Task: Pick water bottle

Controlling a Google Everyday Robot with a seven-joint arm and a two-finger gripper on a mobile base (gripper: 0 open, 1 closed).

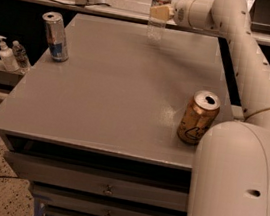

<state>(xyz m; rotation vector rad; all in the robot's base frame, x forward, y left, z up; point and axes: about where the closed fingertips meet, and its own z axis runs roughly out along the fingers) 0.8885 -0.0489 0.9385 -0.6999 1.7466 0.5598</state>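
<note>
The water bottle [158, 13], clear with a white cap, is upright at the far edge of the grey table [117, 92]. My gripper [160, 11] reaches in from the right at the end of the white arm [244, 50]. A tan finger [162, 11] lies across the front of the bottle at its label band, and the other finger is hidden behind it. The gripper looks closed around the bottle's middle, and the bottle's base is just off the table.
A silver-blue can [55, 36] stands at the table's far left. A gold can [199, 117] stands at the right edge, close to my arm's large lower link [234, 190]. A white pump dispenser [5, 55] and a tiny clear bottle [19, 55] sit on a shelf to the left. Drawers [107, 189] are below the table.
</note>
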